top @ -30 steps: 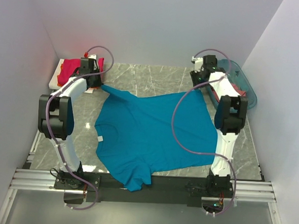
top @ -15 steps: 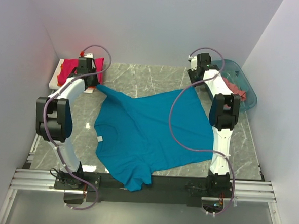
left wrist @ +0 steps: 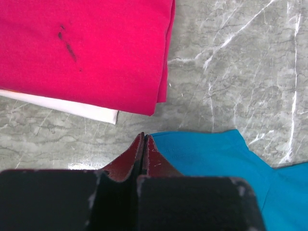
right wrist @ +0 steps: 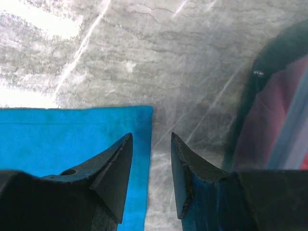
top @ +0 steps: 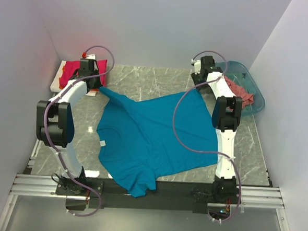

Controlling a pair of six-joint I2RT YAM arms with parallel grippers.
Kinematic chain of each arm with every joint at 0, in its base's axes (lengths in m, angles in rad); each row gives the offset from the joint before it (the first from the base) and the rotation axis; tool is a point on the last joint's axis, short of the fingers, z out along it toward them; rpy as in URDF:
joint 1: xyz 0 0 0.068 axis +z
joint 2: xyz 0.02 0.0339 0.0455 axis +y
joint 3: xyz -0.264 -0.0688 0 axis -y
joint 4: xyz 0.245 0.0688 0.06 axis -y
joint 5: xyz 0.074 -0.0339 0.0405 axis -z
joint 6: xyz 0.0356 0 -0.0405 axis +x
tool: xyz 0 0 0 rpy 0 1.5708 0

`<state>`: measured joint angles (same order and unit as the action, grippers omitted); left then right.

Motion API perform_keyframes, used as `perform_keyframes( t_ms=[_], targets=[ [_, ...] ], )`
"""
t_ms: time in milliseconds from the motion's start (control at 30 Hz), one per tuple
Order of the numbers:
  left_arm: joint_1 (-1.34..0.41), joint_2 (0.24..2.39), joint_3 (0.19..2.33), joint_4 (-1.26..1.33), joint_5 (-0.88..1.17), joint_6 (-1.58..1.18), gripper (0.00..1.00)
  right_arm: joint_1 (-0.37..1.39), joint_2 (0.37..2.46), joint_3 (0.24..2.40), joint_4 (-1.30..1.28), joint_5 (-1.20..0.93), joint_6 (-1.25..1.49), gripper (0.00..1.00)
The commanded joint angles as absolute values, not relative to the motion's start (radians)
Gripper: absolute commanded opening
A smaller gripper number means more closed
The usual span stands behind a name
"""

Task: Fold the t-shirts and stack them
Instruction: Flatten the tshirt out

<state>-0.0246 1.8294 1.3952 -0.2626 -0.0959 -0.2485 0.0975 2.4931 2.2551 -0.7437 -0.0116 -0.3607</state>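
A teal-blue t-shirt point(top: 152, 136) lies spread on the marble table, collar toward the left. My left gripper point(top: 96, 88) is shut on its far left sleeve end; in the left wrist view the closed fingertips point(left wrist: 143, 138) meet the blue cloth point(left wrist: 207, 154). My right gripper point(top: 198, 88) hovers open over the far right hem corner. In the right wrist view that gripper point(right wrist: 151, 144) has one finger above the blue cloth point(right wrist: 72, 134) and the other above bare marble. A folded magenta-red t-shirt point(top: 75, 71) point(left wrist: 82, 48) rests on a white board point(left wrist: 72, 107).
A translucent teal basket point(top: 250, 87) point(right wrist: 288, 110) stands at the far right with a salmon-pink t-shirt point(top: 243, 92) inside, close to my right gripper. White walls close in three sides. A metal rail point(top: 149, 191) runs along the near edge.
The left gripper pulled the shirt's far left corner a little to the left. The right gripper lowered over the far right corner, its jaws slightly narrower.
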Motion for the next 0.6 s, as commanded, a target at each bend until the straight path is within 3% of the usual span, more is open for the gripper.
perform_keyframes(
  t_ms=[0, 567],
  targets=[
    [-0.02, 1.792, 1.416, -0.252, -0.081, -0.236, 0.0, 0.097, 2.514, 2.324, -0.765, -0.031, -0.379, 0.45],
    [-0.023, 1.782, 1.43, -0.262, -0.055, -0.242, 0.0, 0.11, 2.619, 2.454, -0.896, -0.02, -0.479, 0.45]
  ],
)
